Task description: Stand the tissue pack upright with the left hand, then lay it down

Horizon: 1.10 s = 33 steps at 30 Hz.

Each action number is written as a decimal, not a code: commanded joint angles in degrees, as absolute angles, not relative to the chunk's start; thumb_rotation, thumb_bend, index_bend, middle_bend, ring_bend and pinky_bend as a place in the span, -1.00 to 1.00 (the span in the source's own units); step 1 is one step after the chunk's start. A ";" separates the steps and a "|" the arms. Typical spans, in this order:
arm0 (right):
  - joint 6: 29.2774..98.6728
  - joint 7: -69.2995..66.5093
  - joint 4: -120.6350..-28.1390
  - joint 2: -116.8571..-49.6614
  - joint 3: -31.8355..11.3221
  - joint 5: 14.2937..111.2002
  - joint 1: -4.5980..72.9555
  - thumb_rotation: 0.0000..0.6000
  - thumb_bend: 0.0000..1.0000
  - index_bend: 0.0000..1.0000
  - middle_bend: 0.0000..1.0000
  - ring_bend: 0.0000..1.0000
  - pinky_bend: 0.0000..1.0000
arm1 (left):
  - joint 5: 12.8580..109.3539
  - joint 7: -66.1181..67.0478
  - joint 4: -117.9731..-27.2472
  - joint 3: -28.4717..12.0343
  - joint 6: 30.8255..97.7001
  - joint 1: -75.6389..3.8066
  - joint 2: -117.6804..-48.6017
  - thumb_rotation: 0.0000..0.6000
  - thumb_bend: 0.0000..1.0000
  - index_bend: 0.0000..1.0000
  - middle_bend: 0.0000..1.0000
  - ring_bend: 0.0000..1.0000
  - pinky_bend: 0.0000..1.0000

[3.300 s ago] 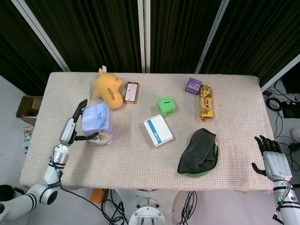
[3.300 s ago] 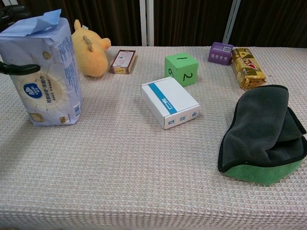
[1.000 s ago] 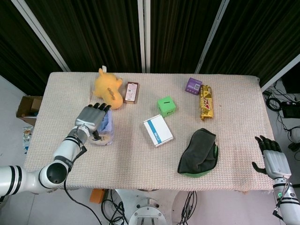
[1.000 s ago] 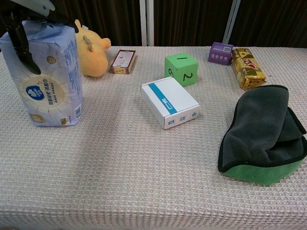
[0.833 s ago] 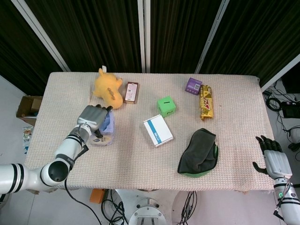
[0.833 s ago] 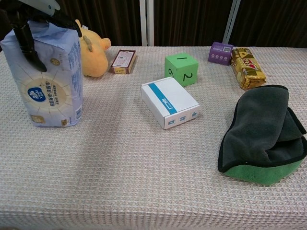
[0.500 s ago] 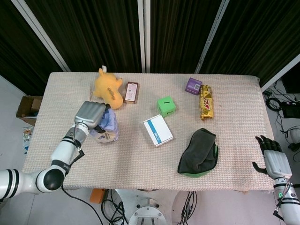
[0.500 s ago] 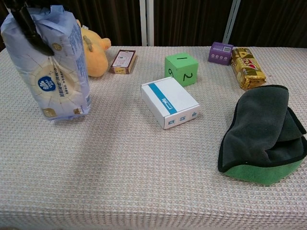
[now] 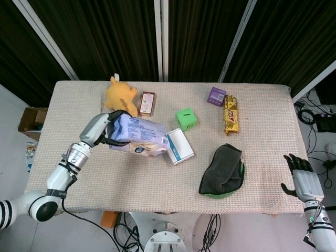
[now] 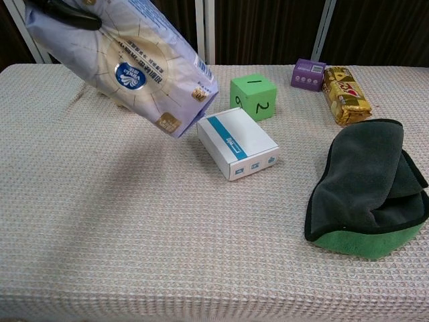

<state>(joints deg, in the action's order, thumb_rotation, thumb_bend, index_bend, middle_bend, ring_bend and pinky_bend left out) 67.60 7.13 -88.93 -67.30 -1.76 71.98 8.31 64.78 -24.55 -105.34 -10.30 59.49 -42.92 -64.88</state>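
Observation:
The pale blue tissue pack (image 9: 139,136) (image 10: 131,64) is off the table and tilted steeply, its bottom end pointing right toward the white box (image 9: 177,146) (image 10: 237,143). My left hand (image 9: 105,128) grips its top end; in the chest view only dark fingers (image 10: 64,13) show at the upper left. My right hand (image 9: 300,182) hangs past the table's right front corner, fingers apart, holding nothing.
A yellow plush toy (image 9: 121,98) and a small brown box (image 9: 147,103) lie behind the pack. A green cube (image 10: 253,96), a purple box (image 10: 309,74) and a gold snack bag (image 10: 346,94) sit at the back. A dark folded cloth (image 10: 367,188) lies at the right front.
The pack stood upright at the left with my left hand on top. The hand has lifted it, carried it right and tipped it over toward the white box. My right hand stayed put.

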 commanded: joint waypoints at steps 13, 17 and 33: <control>68.23 8.95 -90.51 -66.90 -1.84 71.14 8.18 1.00 -0.58 -1.00 -1.00 -1.00 -1.00 | 86.17 -46.93 -68.97 -5.07 66.91 -32.61 -84.79 1.00 -0.45 -0.42 0.05 -0.09 0.03; 68.28 9.11 -90.74 -66.76 -1.84 71.10 8.21 1.00 -0.58 -1.00 -1.00 -1.00 -1.00 | 86.97 -47.34 -65.73 -3.97 66.95 -32.26 -86.33 1.00 -0.47 -0.53 -0.08 -0.13 0.01; 68.51 8.73 -90.47 -66.70 -1.92 71.00 8.15 1.00 -0.58 -1.00 -1.00 -1.00 -1.00 | 87.64 -49.35 -63.48 -3.10 68.79 -30.86 -84.40 1.00 -0.79 -1.00 -1.00 -0.97 -0.57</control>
<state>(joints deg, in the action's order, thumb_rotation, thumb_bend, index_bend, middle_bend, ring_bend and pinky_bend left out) 68.51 8.74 -90.48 -66.69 -1.92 71.01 8.16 87.83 -49.28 -63.36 -3.01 68.62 -31.05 -84.61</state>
